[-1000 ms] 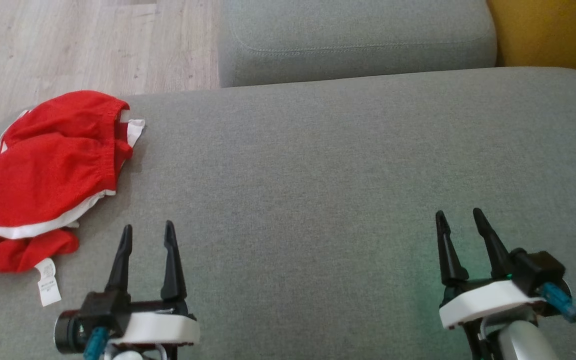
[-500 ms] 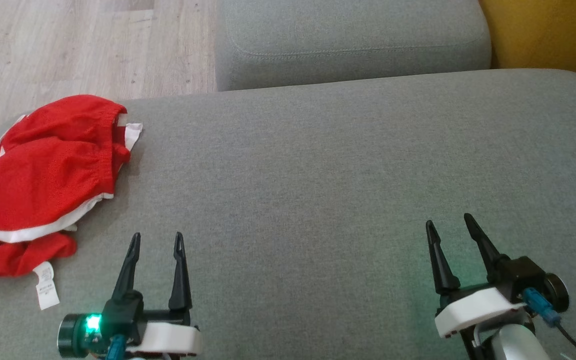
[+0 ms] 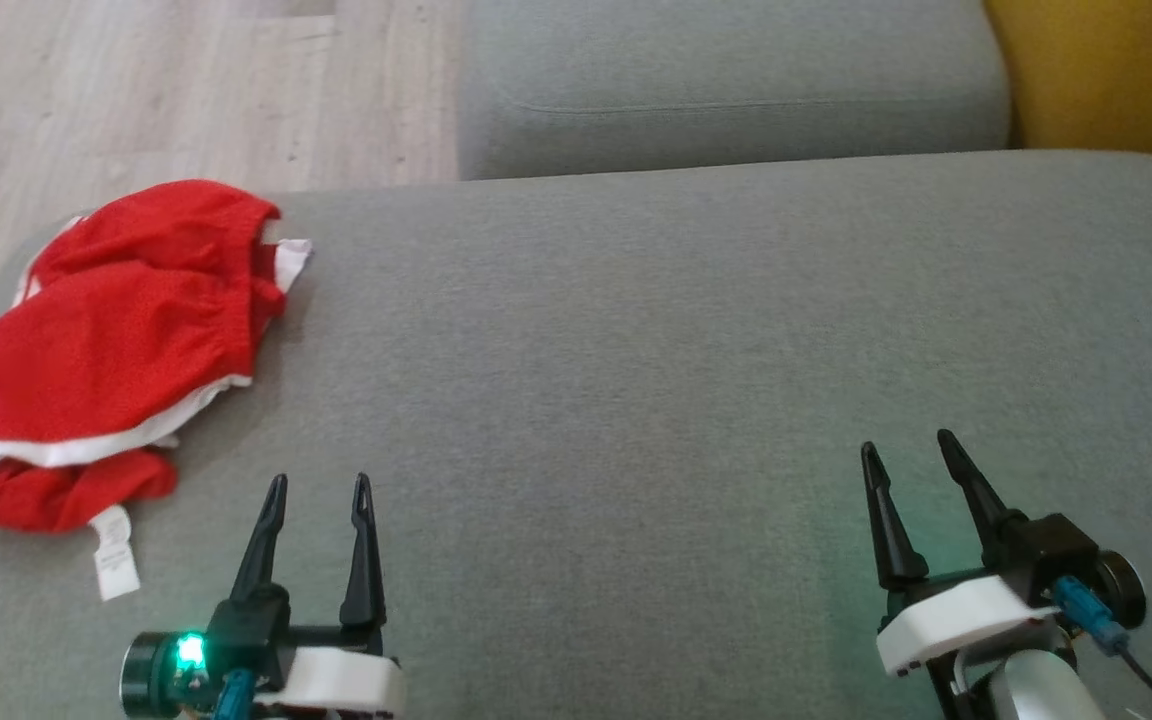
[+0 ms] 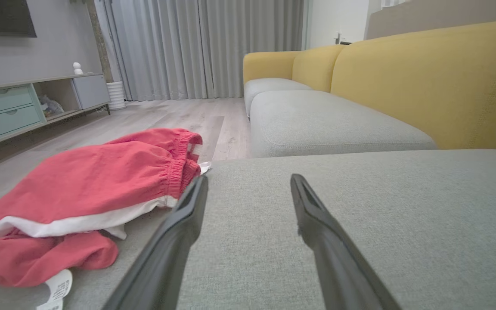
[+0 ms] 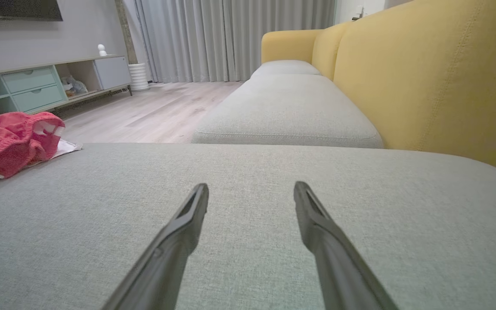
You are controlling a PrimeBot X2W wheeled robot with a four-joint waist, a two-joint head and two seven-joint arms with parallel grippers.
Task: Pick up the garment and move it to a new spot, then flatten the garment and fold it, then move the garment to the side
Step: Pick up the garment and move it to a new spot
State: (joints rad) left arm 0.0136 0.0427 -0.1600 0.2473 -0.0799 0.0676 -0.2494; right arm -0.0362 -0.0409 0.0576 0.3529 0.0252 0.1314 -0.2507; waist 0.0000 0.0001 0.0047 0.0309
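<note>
A crumpled red garment (image 3: pixel 116 345) with white trim and a white label lies at the far left of the grey cushion (image 3: pixel 636 350); it also appears in the left wrist view as the garment (image 4: pixel 88 185) and, at the left edge of the right wrist view, the garment (image 5: pixel 11 142). My left gripper (image 3: pixel 321 485) hovers open just right of and nearer than the garment, empty, with nothing between its fingers (image 4: pixel 183 219). Far to the right my right gripper (image 3: pixel 906 445) is open and empty over bare cushion, as the right gripper (image 5: pixel 251 189) shows.
A second grey seat cushion (image 3: pixel 726 90) lies beyond, with a yellow backrest (image 3: pixel 1116 70) at the right. Wooden floor (image 3: pixel 136 90) lies past the cushion's left edge. A low cabinet (image 4: pixel 24 107) and curtains (image 4: pixel 205 47) stand further off.
The left gripper has drawn back toward me and a green light now shows on its wrist. The right gripper barely moved. The camera has shifted slightly.
</note>
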